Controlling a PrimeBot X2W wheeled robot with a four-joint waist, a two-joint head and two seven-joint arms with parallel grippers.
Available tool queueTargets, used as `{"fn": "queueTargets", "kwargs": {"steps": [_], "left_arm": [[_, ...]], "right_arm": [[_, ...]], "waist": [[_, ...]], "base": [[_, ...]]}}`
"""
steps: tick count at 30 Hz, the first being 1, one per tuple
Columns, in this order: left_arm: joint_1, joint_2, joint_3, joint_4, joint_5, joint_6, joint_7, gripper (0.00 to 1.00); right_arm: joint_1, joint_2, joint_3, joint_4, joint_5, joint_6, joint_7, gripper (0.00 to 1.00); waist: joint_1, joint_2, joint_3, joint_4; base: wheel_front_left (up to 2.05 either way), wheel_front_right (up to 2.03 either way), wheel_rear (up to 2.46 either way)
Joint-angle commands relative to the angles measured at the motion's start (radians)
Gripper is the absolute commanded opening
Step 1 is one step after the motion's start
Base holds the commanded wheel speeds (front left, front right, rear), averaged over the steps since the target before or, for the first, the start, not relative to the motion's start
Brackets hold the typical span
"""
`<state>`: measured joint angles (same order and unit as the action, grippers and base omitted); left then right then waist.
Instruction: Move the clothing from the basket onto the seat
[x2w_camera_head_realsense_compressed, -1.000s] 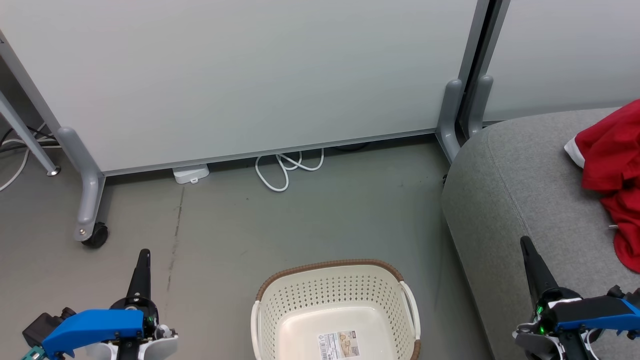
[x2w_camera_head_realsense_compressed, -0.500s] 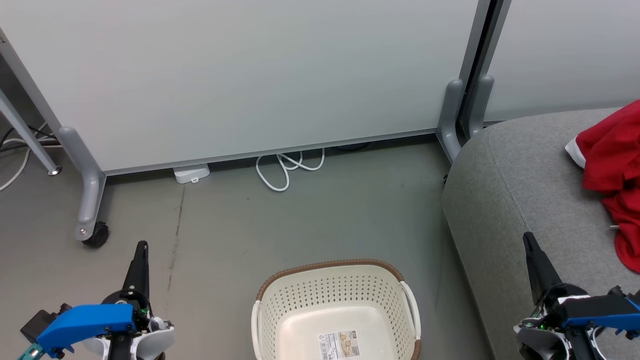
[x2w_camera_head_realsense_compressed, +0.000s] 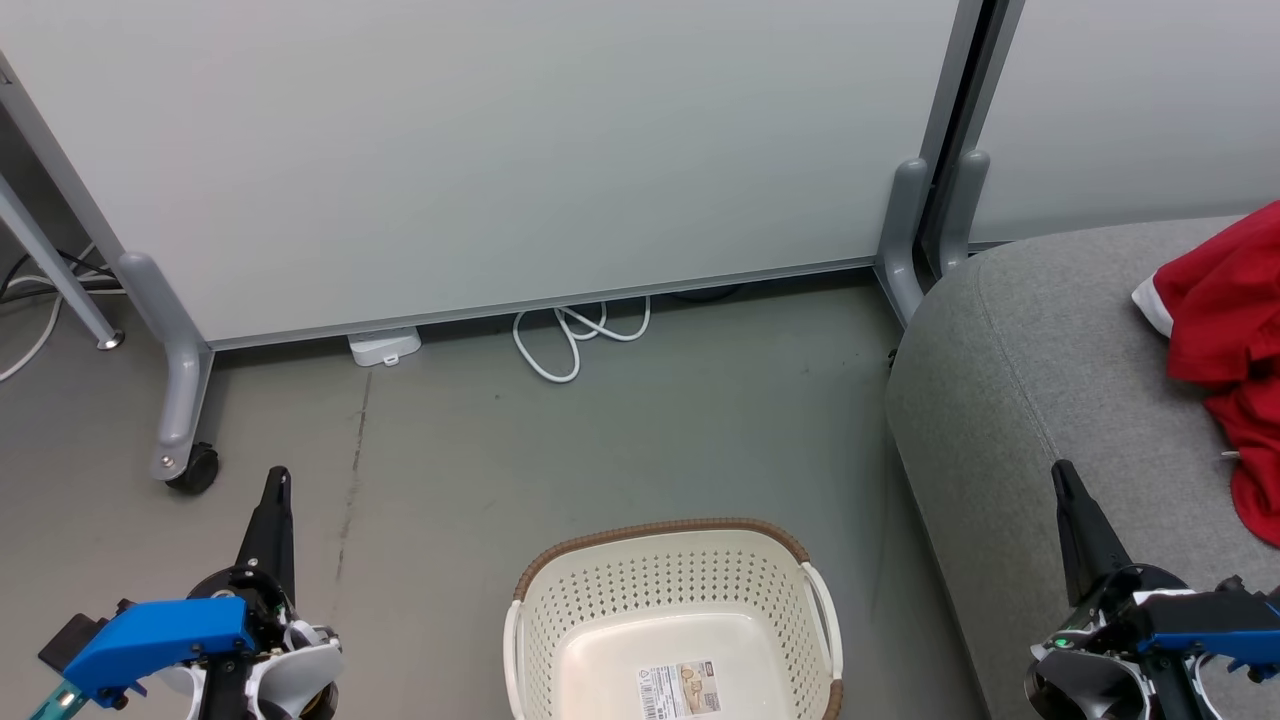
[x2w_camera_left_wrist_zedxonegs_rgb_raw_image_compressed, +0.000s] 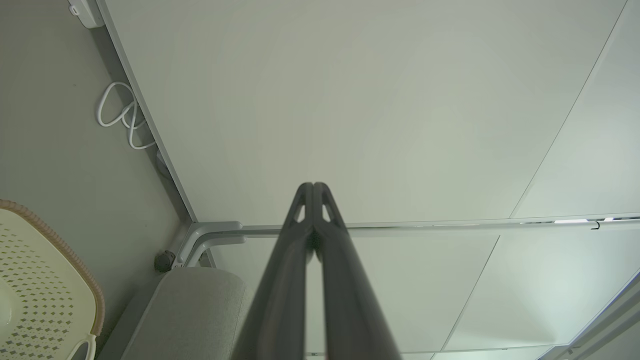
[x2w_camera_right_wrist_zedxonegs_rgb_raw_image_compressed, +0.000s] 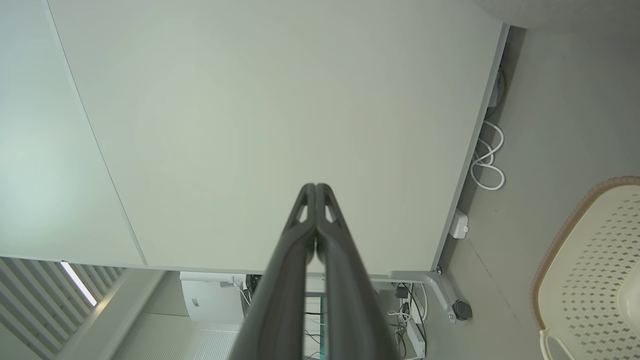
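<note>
The cream basket (x2w_camera_head_realsense_compressed: 672, 585) with its brown rim stands on the floor at the bottom centre; inside it I see just a paper label on the bare bottom. The red clothing (x2w_camera_head_realsense_compressed: 1225, 345) with white trim lies bunched on the grey seat (x2w_camera_head_realsense_compressed: 1050, 360) at the right edge. My left gripper (x2w_camera_head_realsense_compressed: 275, 480) is shut with nothing in it, over the floor left of the basket. My right gripper (x2w_camera_head_realsense_compressed: 1060, 472) is shut and holds nothing, in front of the seat's near edge. Both wrist views show the fingertips (x2w_camera_left_wrist_zedxonegs_rgb_raw_image_compressed: 312, 186) (x2w_camera_right_wrist_zedxonegs_rgb_raw_image_compressed: 316, 186) pressed together, pointing at the white panels.
White partition panels on grey castor legs (x2w_camera_head_realsense_compressed: 180, 400) (x2w_camera_head_realsense_compressed: 900, 240) close off the back. A coiled white cable (x2w_camera_head_realsense_compressed: 575, 335) and a white plug box (x2w_camera_head_realsense_compressed: 383, 347) lie on the floor under the panel. Grey floor lies between the basket and the panels.
Both arms have moved up slightly in the head view, the left a little leftward. Both grippers stay shut. Basket and clothing have not moved.
</note>
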<state>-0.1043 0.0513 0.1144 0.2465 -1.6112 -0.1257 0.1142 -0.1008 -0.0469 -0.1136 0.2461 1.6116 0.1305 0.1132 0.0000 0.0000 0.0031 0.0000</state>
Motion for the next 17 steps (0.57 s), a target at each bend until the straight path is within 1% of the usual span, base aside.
{"fn": "queueTargets", "kwargs": {"steps": [1,17], "left_arm": [[-0.010,-0.002,0.003,-0.004,-0.002,-0.009,0.004,0.00],[-0.010,-0.002,0.003,-0.004,-0.002,-0.009,0.004,0.00]], "right_arm": [[-0.014,-0.006,-0.002,-0.003,0.002,0.000,0.003,0.00],[-0.014,-0.006,-0.002,-0.003,0.003,0.000,0.003,0.00]], "waist": [[0.0000,0.0000,0.000,0.000],[0.0000,0.0000,0.000,0.000]], "base": [[0.00,0.00,0.00],[0.00,0.00,0.00]]}}
